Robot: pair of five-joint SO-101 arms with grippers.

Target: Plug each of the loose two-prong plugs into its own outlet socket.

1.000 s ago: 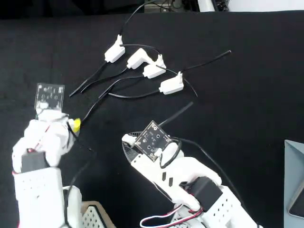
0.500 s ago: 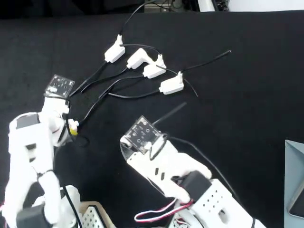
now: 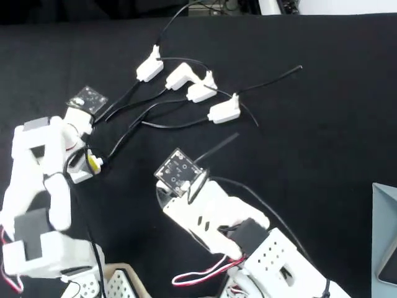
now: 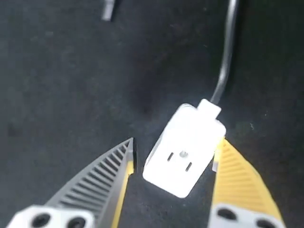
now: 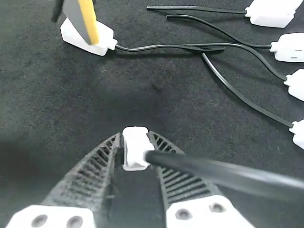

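Holding a small white plug (image 5: 134,151) between its two dark ribbed fingers (image 5: 95,171), the right gripper (image 5: 135,140) is closed narrow on it, well above the black table (image 5: 156,95). The plug's thick black cable (image 5: 213,175) leaves sideways across one finger. In the high view this gripper sits under its arm's camera board, at the lower centre of the frame.

The left gripper (image 4: 175,146) stands wide around a white outlet socket (image 4: 183,154). The socket lies on the table between a grey ribbed finger (image 4: 107,178) and a yellow finger (image 4: 237,180). It touches the yellow one, and a thin dark gap separates it from the grey one. Its face with two slots and a round hole is turned to the wrist camera, and a black cord (image 4: 227,57) comes out of its far end. In the high view the left gripper is at the left, a little below the middle of the frame, apart from the right gripper.

Farther out, four white connectors (image 3: 200,92) lie in a slanting row at the upper centre of the high view, near each other. Each has a black lead, and the leads cross one another and run toward the left. One loose black lead (image 3: 273,79) ends to the right of the row. A grey object (image 3: 384,236) shows at the lower right edge.
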